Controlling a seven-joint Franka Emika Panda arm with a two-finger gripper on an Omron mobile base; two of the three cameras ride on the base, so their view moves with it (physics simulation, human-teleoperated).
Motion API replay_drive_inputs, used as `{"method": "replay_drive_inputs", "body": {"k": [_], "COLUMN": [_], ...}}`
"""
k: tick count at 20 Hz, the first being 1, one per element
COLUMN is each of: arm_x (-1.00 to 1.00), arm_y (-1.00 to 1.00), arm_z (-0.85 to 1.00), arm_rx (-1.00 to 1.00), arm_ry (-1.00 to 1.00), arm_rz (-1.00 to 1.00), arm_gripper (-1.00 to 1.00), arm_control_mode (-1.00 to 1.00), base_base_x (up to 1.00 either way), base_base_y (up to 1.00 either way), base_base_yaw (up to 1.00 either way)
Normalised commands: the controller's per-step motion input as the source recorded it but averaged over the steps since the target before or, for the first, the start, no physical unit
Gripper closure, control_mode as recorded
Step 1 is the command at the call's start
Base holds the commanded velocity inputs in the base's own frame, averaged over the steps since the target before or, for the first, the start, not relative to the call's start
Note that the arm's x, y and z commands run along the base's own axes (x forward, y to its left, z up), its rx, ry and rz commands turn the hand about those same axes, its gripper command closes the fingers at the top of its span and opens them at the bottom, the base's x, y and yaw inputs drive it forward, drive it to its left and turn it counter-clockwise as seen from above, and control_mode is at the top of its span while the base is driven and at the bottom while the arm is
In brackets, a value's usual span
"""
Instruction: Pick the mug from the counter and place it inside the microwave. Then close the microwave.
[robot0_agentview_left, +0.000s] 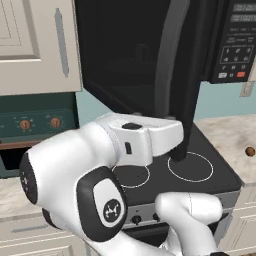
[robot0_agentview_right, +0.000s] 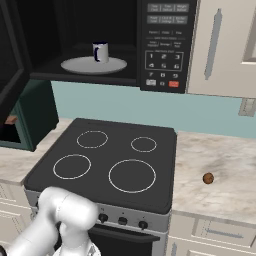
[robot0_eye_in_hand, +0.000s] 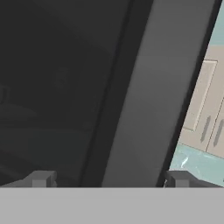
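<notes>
The mug (robot0_agentview_right: 100, 52), silvery-white with a dark blue handle, stands upright on the round grey turntable plate (robot0_agentview_right: 80, 65) inside the black microwave (robot0_agentview_right: 165, 45). The microwave door (robot0_agentview_left: 125, 55) hangs wide open. In the left base view my white hand (robot0_agentview_left: 150, 136) sits close beside the lower end of the door's long dark handle (robot0_agentview_left: 182, 145). In the hand view my gripper (robot0_eye_in_hand: 109, 179) is open, its fingertips (robot0_eye_in_hand: 41, 178) wide apart with nothing held. Right in front of it are the door's dark glass and a grey band (robot0_eye_in_hand: 148, 96). The beige counter (robot0_agentview_right: 225, 150) lies right of the stove.
A black stovetop (robot0_agentview_right: 110, 160) with white ring burners lies under the microwave. A small brown ball (robot0_agentview_right: 208, 178) rests on the counter to its right. A teal oven (robot0_agentview_left: 35, 125) with orange knobs stands at the left. Cream cabinets (robot0_agentview_right: 225, 45) flank the microwave.
</notes>
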Motion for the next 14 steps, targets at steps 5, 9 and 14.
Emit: {"method": "replay_drive_inputs", "body": {"k": [5,9,14], "arm_x": [0.28,0.23,0.24], "arm_y": [-0.65,-0.46,-0.39], "arm_z": [0.11,0.18,0.15], "arm_rx": [0.00,0.00,0.00], "arm_ry": [0.00,0.00,0.00], "arm_rz": [0.00,0.00,0.00], "arm_gripper": [-1.00,-1.00,-1.00], "arm_control_mode": [-1.00,-1.00,-1.00], "base_base_x": [0.00,0.00,0.00], "base_base_y": [0.00,0.00,0.00], "base_base_yaw": [0.00,0.00,0.00]}}
